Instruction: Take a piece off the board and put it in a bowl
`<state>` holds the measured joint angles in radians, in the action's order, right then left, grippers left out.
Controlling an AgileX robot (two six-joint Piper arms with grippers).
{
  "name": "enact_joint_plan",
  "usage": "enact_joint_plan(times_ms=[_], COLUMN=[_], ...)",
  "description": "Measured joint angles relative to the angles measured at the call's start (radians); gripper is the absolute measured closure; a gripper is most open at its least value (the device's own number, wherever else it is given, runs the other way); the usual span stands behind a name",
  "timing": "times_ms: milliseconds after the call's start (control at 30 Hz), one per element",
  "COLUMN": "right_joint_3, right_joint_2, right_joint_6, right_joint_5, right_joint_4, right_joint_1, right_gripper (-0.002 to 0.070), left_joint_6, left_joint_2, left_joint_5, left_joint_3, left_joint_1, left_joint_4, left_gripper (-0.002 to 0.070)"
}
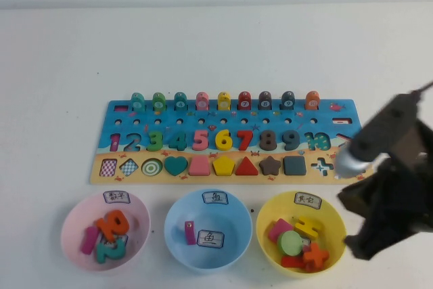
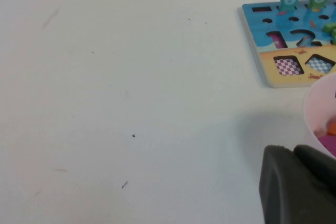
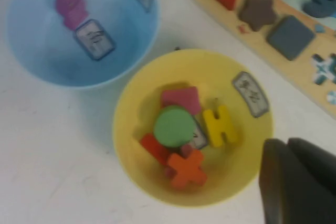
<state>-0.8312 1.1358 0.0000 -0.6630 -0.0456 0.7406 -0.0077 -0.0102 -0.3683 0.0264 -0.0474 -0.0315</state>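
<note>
From above we see the small orange-red wooden cross piece [image 1: 314, 256] lying in the yellow round plastic bowl [image 1: 267, 225], at 5 o'clock of the long wooden puzzle board [image 1: 230, 116]; its cross slot [image 1: 323, 165] is empty. The right tool [image 1: 362, 231] is at 3 o'clock of this bowl; it is shut and empty. In the left wrist view the left tool [image 2: 299, 184] is over the white worktop [image 2: 131, 103], beside the pink bowl [image 2: 315, 114]; shut and empty. The right wrist view shows the cross among other pieces.

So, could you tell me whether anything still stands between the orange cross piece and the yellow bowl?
Nothing does: the orange cross piece already lies inside the yellow bowl, beside a green disc. The right gripper is by the bowl's rim; the left gripper sits beside the pink bowl.
</note>
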Motion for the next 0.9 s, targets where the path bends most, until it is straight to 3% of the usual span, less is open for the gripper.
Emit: enact_joint_plan(times_ms=[467, 900], right_joint_3=[0.502, 0.664], right_joint_2=[-0.490, -0.861], right_joint_6=[0.000, 0.000], right_joint_5=[0.370, 0.432], right_joint_4=[0.013, 0.016], right_joint_1=[-0.468, -0.595], right_gripper=[0.0693, 0.0693], left_joint_6=[0.000, 0.000], left_joint_2=[0.000, 0.000], left_joint_5=[0.000, 0.000], left_joint_3=[0.000, 0.000], left_joint_1=[0.000, 0.000], left_joint_4=[0.000, 0.000], left_gripper=[0.0676, 0.0676])
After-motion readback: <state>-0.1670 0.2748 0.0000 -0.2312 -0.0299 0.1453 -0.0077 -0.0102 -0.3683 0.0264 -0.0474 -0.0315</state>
